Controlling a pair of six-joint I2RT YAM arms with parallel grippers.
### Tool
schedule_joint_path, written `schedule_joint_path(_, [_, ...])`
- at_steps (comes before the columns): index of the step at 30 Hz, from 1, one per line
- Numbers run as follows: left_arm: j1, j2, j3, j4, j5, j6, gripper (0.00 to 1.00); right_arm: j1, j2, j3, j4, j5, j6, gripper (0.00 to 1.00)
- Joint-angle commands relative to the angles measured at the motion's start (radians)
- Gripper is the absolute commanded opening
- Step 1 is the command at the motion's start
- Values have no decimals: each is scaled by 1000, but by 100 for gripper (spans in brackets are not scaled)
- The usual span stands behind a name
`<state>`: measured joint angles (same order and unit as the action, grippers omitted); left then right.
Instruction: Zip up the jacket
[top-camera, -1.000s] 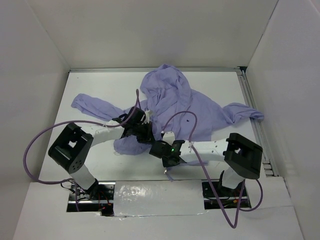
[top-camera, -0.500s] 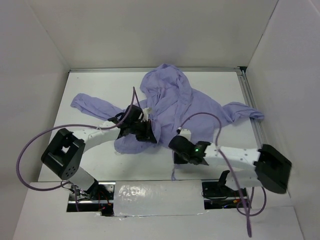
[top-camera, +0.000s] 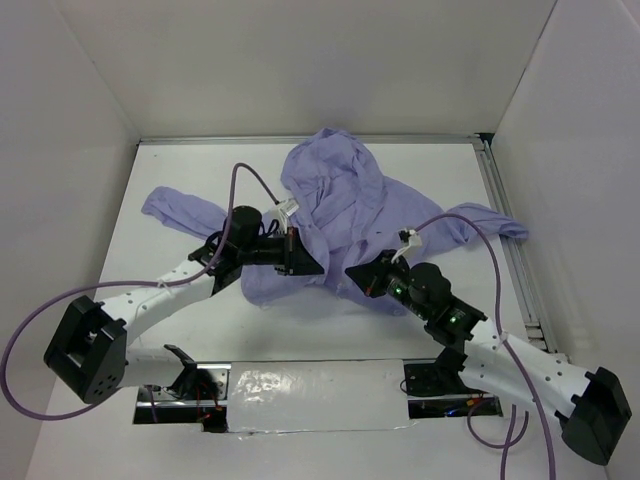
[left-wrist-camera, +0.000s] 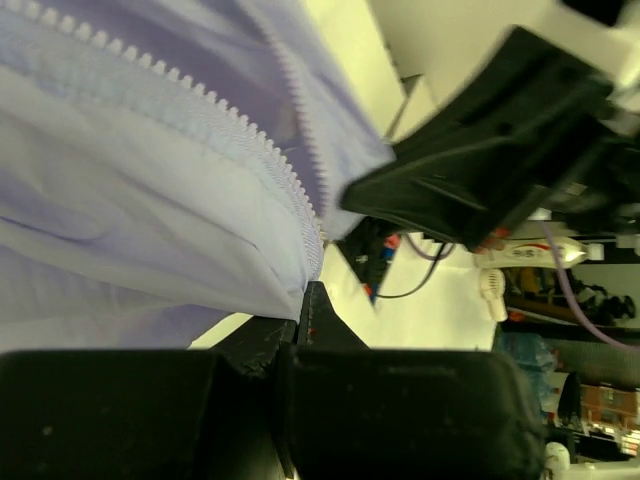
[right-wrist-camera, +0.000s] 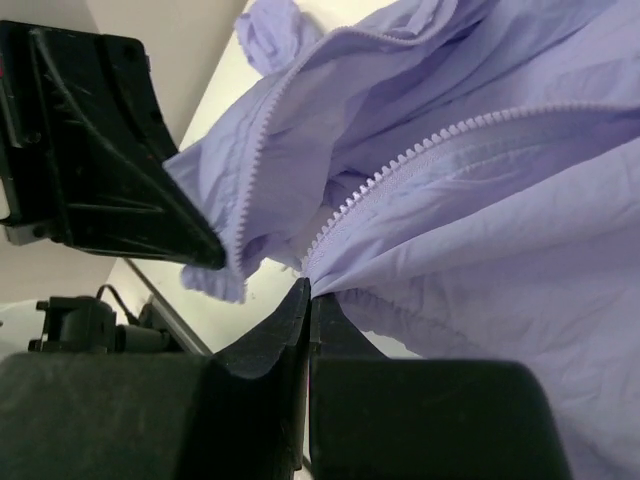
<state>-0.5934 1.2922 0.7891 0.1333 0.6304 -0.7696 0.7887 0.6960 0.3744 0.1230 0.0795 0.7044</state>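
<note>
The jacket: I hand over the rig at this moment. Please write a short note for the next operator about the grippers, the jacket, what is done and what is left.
Left gripper: shut, pinching the jacket at the lower end of one zipper edge.
Right gripper: shut on the lower end of the other edge, near the left one.
Jacket: lies wrinkled on the table, hood at the far side.
Done: both lower front ends are held.
Left: the zipper teeth stand apart; join the ends, then zip up.

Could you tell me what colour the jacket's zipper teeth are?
Pale lavender, almost white; the zipper teeth show best on the jacket in the right wrist view.
</note>
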Motion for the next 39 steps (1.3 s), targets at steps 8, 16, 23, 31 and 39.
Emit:
schedule_joint_path(8, [-11,-54,-74,321,28,-111,0,-103,23,-112,454,-276,-19,0])
schedule_joint_path(16, [-8,-28,-126,527,54,-174,0,-134,3,-98,481,-359,-28,0])
schedule_joint_path(23, [15,9,-180,745,109,-246,0,-164,-7,-97,497,-405,-3,0])
schedule_joint_path(31, [35,77,-212,917,178,-330,0,-204,-26,-111,532,-448,33,0])
schedule_joint_path(39, [35,117,-212,1031,203,-364,0,-210,-7,-111,557,-483,37,0])
